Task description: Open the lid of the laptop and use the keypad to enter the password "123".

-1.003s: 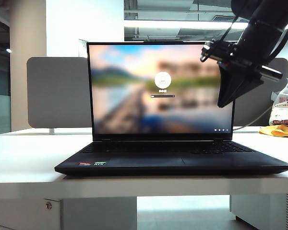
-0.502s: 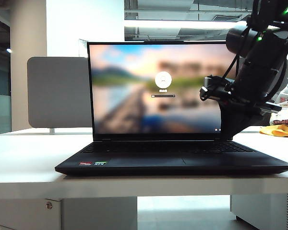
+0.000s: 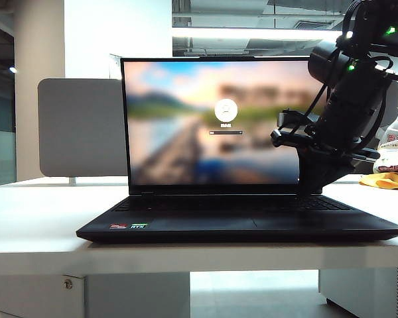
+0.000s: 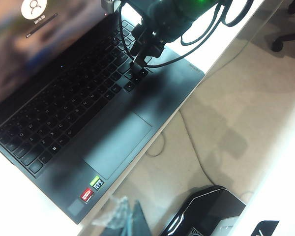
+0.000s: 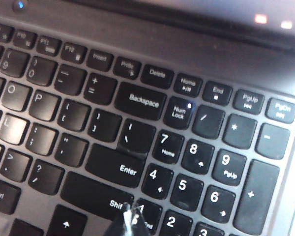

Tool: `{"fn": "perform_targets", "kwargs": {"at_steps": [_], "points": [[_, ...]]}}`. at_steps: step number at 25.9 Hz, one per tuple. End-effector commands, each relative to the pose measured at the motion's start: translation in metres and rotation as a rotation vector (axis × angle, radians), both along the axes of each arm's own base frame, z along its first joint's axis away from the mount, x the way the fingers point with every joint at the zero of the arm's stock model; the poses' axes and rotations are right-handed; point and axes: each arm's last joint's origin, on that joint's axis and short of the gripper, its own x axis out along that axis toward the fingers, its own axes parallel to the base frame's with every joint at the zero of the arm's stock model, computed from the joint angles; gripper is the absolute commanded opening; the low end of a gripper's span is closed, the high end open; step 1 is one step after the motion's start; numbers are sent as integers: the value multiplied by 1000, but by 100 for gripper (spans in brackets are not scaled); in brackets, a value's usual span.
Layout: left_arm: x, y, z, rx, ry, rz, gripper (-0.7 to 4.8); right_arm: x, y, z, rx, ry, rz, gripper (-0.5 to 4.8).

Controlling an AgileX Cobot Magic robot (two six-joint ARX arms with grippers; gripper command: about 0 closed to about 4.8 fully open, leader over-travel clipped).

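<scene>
The black laptop (image 3: 239,225) sits open on the white table (image 3: 33,218). Its lid (image 3: 186,119) stands upright and shows a blurred landscape login screen. My right gripper (image 3: 310,187) points down over the keypad (image 3: 318,204) at the keyboard's right end. In the right wrist view its shut tip (image 5: 129,215) sits at the gap between the Shift key and the 1 key (image 5: 150,212) of the keypad (image 5: 201,162). The left wrist view shows the right gripper (image 4: 136,66) from above. My left gripper (image 4: 130,221), shut and empty, hovers off the table's front edge near the stickers (image 4: 91,189).
A grey desk partition (image 3: 79,126) stands behind the laptop. Plastic bags and an orange thing (image 3: 391,165) lie at the table's right. The touchpad (image 4: 119,142) lies in front of the keyboard. Below the table edge are a black case (image 4: 206,216) and a chair base (image 4: 290,34).
My right arm has come down from in front of the screen's upper right corner to the keypad, and its tip now points at the keys. The laptop has not moved.
</scene>
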Motion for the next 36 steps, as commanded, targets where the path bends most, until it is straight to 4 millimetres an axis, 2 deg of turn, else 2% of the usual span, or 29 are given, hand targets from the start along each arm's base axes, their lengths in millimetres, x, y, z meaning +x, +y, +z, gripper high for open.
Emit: {"fn": "perform_targets", "kwargs": {"at_steps": [1, 5, 8, 13, 23, 29, 36], "points": [[1, -2, 1, -11, -4, -2, -5, 2, 0, -1, 2, -8, -6, -2], [2, -3, 0, -7, -4, -4, -5, 6, -4, -13, -1, 26, -23, -2], [3, -3, 0, -5, -6, -6, -5, 6, -4, -13, -1, 30, -23, -2], [2, -3, 0, -5, -6, -6, -5, 0, -6, 14, 16, -45, -26, -2], [2, -3, 0, -4, -4, -6, -5, -1, -12, 11, -20, -19, -45, -2], [2, -3, 0, -4, -5, -6, -5, -1, -12, -2, -35, 39, -43, -2], [2, -3, 0, -4, -5, -6, -4, 0, -12, -5, -37, 45, -43, -2]]}}
